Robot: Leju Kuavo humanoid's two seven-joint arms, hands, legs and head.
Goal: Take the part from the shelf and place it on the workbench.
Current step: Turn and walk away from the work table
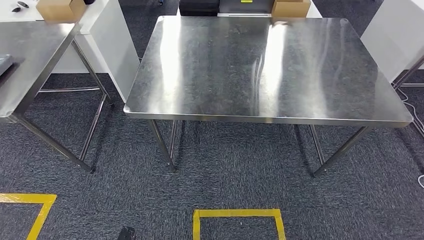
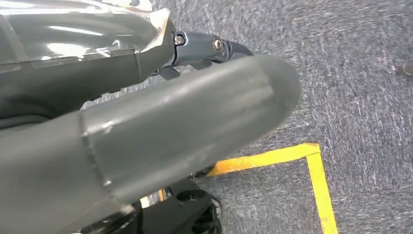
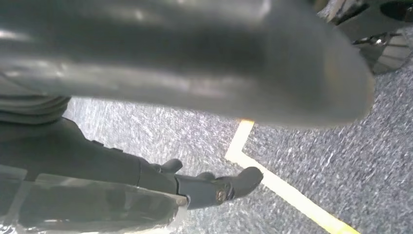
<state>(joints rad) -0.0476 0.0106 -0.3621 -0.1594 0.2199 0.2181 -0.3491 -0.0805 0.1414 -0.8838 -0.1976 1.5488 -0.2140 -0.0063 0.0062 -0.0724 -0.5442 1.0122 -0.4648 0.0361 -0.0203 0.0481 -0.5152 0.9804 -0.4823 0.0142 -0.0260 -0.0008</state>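
Note:
The steel workbench [image 1: 265, 65] stands straight ahead of me with a bare, shiny top. My left hand [image 2: 160, 112] hangs over the grey carpet; its thick grey thumb is in front and its dark fingers [image 2: 214, 48] reach out straight, holding nothing. My right hand [image 3: 195, 73] also hangs over the carpet, with its dark fingers [image 3: 229, 185] stretched out and nothing in them.
A second steel table [image 1: 30, 55] stands at the left with a gap between it and the workbench. Cardboard boxes [image 1: 60, 9] [image 1: 291, 7] sit at the back. Yellow tape squares [image 1: 237, 215] mark the carpet near me. A cable [image 1: 412, 107] trails at the right.

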